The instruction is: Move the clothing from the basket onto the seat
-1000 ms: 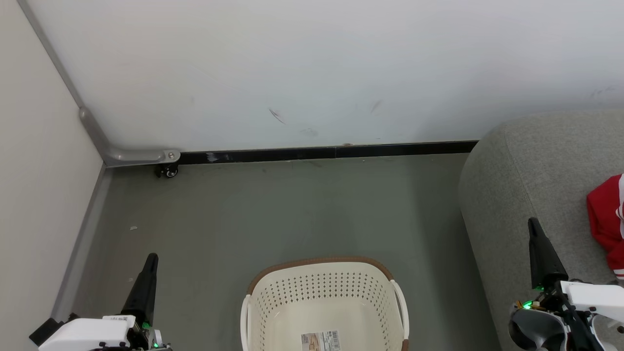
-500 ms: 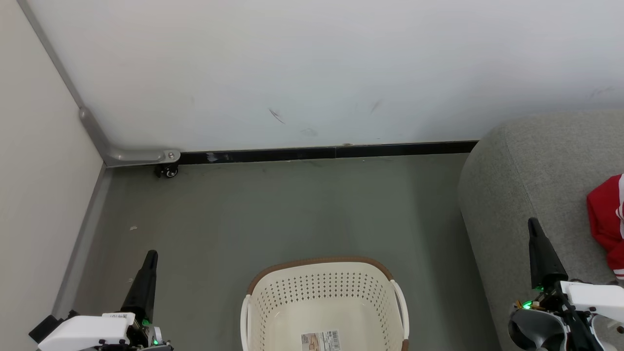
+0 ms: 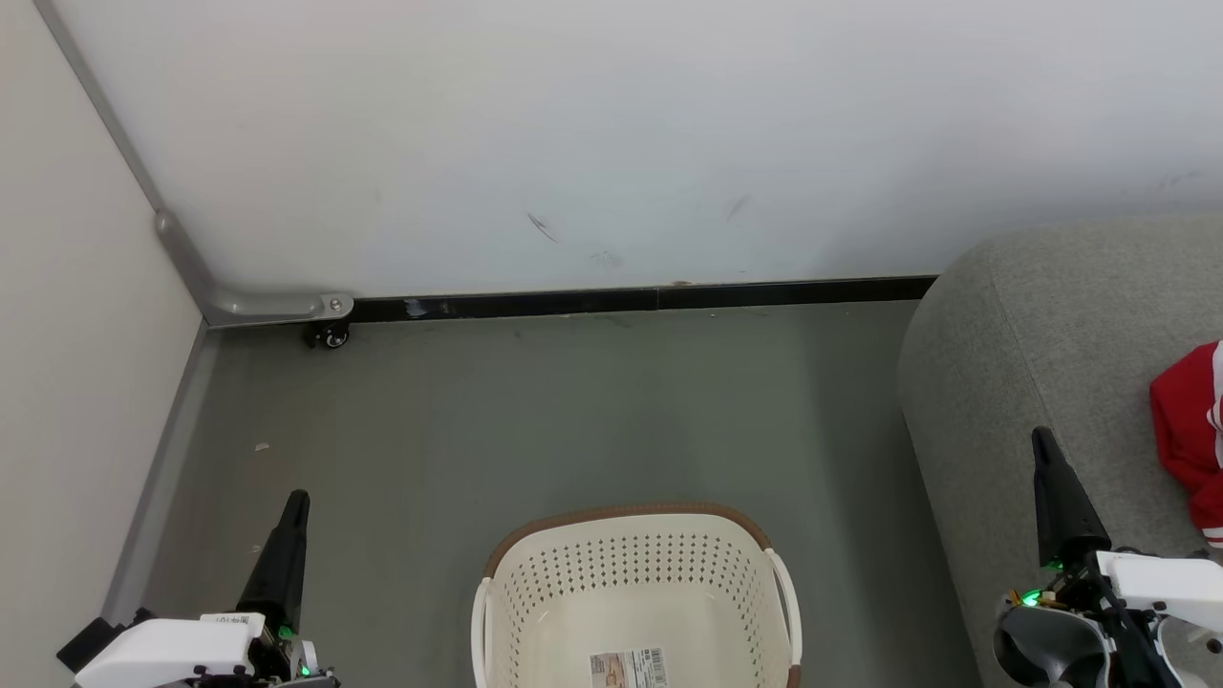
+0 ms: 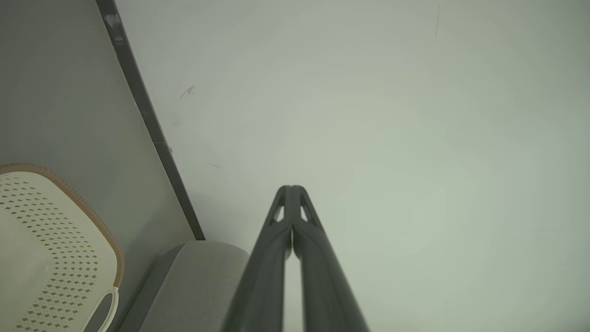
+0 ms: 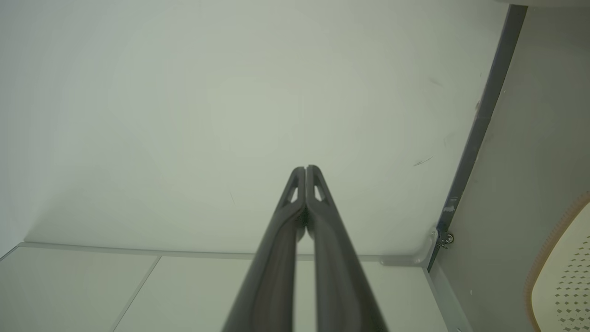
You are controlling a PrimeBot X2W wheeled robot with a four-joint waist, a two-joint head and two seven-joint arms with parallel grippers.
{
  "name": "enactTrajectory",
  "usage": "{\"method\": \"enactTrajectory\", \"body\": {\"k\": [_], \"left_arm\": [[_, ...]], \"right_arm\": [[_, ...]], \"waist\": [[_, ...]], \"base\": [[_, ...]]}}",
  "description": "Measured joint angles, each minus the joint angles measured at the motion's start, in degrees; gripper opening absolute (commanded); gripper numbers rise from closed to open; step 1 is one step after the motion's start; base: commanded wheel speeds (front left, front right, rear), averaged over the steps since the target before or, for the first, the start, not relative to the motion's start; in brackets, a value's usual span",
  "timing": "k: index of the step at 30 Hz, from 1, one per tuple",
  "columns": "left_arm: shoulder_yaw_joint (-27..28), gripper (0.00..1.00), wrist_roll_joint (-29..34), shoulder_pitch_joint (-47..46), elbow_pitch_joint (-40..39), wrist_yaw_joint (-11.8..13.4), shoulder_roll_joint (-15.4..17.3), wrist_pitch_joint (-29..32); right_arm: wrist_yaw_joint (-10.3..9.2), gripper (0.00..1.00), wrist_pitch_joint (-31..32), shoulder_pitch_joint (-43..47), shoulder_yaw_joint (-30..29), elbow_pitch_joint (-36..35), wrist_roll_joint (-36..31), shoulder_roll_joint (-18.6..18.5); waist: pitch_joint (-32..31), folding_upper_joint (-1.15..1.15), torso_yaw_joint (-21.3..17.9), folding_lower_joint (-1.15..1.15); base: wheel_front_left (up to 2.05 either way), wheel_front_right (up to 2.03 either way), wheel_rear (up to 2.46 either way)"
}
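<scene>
Head view. Shows the basket (image 3: 631, 573) at bottom centre on the grey floor (image 3: 573, 411), with nothing in its visible inside but a barcode label (image 3: 628, 667). Cannot vouch for the near end, cut off by the lower edge. Places the clothing (image 3: 1190, 430), a red bunch with white stripes, at the right edge, lying on the seat (image 3: 1032, 334) that bulks along the right side. Finds the left hand (image 3: 296, 506) at lower left and the right hand (image 3: 1043, 444) at lower right, each with fingers together and clamped on nothing. Reads as a parked pose, held either side of the basket and apart from it, probably for want of anything left to lift.

Left wrist view. Confirms the left hand (image 4: 292, 189) pressed together at the tips in mid-frame, aimed at the pale wall (image 4: 392, 115). Catches the basket (image 4: 55, 221) at lower left and a corner of the seat (image 4: 198, 272) at the bottom.

Right wrist view. Gives the right hand (image 5: 305, 168) likewise closed and empty, centre frame, with the basket (image 5: 562, 276) at the lower right edge. Suggests a task finished or nearly so.
</scene>
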Motion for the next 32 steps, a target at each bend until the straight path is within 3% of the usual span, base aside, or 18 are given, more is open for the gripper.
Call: {"method": "enactTrajectory", "body": {"k": [32], "left_arm": [[0.1, 0.0, 0.0, 0.0, 0.0, 0.0, -0.1, 0.0]], "right_arm": [[0.0, 0.0, 0.1, 0.0, -0.5, 0.0, -0.5, 0.1]], "waist": [[0.0, 0.0, 0.0, 0.0]], "base": [[0.0, 0.0, 0.0]]}}
